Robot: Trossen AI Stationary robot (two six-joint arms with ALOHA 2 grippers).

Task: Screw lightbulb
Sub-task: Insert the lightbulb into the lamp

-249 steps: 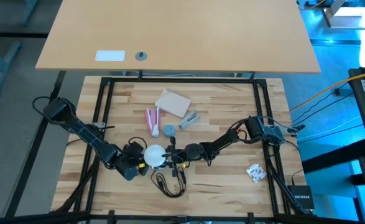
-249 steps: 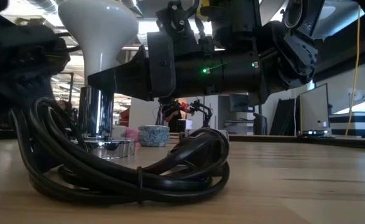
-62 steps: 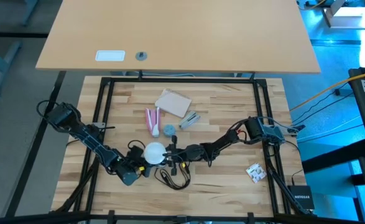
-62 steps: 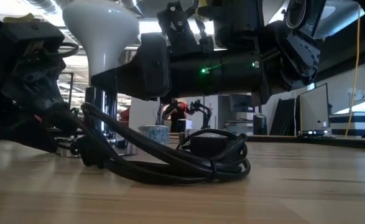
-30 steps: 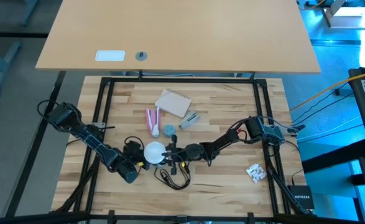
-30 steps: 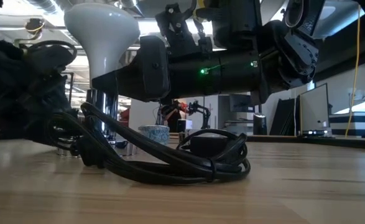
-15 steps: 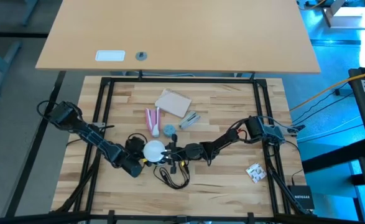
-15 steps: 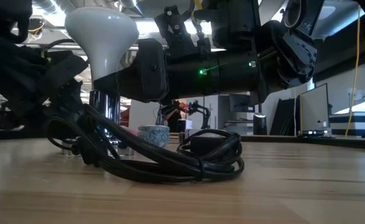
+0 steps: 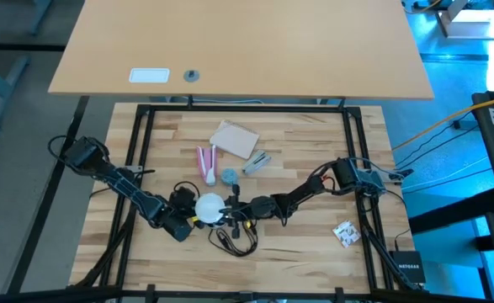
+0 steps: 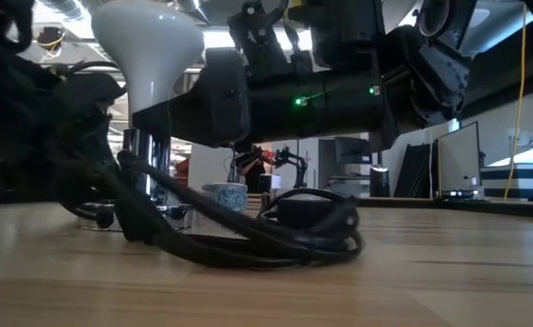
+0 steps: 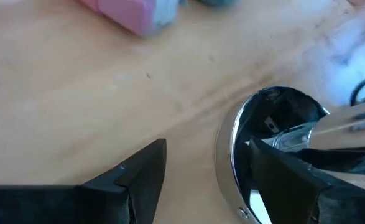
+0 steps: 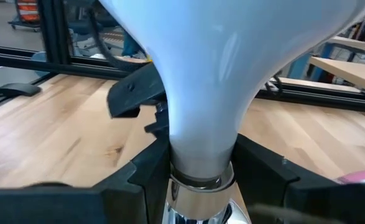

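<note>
1. The counter [image 9: 314,143], a slatted wooden top in a dark frame, carries everything; the two arms meet near its front middle.
2. The left end effector [image 9: 182,220] is seen low beside the chrome base, its fingers [image 11: 138,171] spread apart, with the silvery base disc [image 11: 250,162] lying at the right finger but not visibly clamped.
3. The right end effector [image 9: 230,207] is closed on the lightbulb, its fingers [image 12: 257,165] pressed against the narrow neck on both sides.
4. A black cord [image 10: 248,232] lies coiled on the counter in front of the base.
5. The lightbulb [image 10: 148,50] stands upright, dome up, with its neck [image 12: 198,149] meeting the silvery socket [image 10: 143,168] below; how far the thread is seated cannot be told.
6. The bulb is judged light, stiff, smooth and fragile: the glossy dome would likely slip or crack under a hard squeeze. Hold is best taken at the neck just above the metal collar, where the taper is narrowest, with moderate pressure while it is turned and the base is steadied.
7. A small blue cap [image 9: 229,176] and a pink item [image 9: 205,162] lie close together behind the work.
</note>
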